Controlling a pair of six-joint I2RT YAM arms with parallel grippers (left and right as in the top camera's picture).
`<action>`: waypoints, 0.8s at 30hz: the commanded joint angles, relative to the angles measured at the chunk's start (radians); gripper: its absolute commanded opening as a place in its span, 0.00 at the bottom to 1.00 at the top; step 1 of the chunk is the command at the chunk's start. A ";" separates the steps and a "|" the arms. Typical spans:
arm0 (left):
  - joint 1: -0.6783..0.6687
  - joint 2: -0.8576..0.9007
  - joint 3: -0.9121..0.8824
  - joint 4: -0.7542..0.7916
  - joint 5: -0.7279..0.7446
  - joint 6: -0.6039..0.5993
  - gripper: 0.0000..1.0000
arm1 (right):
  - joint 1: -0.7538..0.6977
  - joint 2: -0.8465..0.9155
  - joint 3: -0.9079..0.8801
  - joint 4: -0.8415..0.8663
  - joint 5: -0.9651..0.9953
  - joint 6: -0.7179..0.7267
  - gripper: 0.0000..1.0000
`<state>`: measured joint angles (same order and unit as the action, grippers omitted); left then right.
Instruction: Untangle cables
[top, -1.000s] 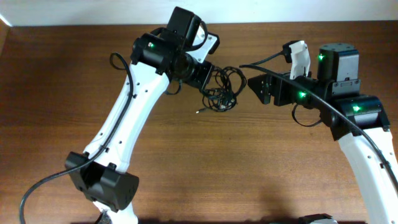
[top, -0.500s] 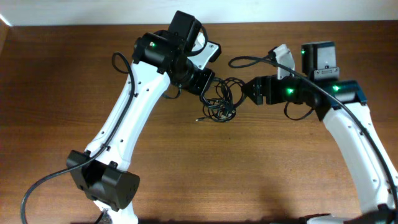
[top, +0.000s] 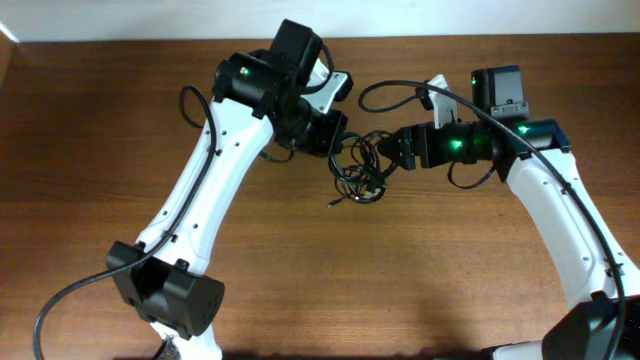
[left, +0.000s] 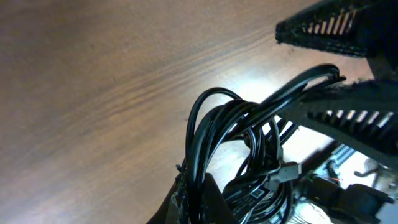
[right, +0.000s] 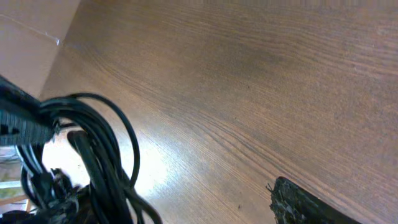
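Black cables (top: 360, 168) form one tangle; left tool (top: 339, 138) clamps it, right tool (top: 394, 152) reaches around part of it, open.

Black cables (top: 360, 165) against a brown table (top: 100, 150) (fine, streaky wood grain).

Inspection of all three views: no legible marking found. No text, label, brand, number or sign can be read on the cables (top: 360, 172), on the white arm housings (top: 200, 190) or on the wooden table (top: 90, 150). The two wrist views are close and partly blurred, and nothing printed can be made out in them either.
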<state>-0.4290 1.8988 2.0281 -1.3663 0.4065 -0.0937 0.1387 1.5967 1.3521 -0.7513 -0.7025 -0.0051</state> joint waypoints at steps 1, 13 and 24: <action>0.003 0.003 0.002 -0.031 0.140 -0.030 0.00 | 0.006 0.016 0.010 0.020 -0.027 -0.018 0.73; 0.003 0.003 0.002 -0.055 0.365 -0.030 0.00 | 0.006 0.016 0.009 0.023 -0.027 -0.018 0.41; 0.003 0.003 0.002 -0.023 0.008 -0.079 0.00 | -0.037 0.014 0.010 0.054 -0.028 0.039 0.04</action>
<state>-0.4229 1.8992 2.0281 -1.3907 0.6247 -0.1257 0.1318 1.6077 1.3521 -0.7120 -0.7197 -0.0219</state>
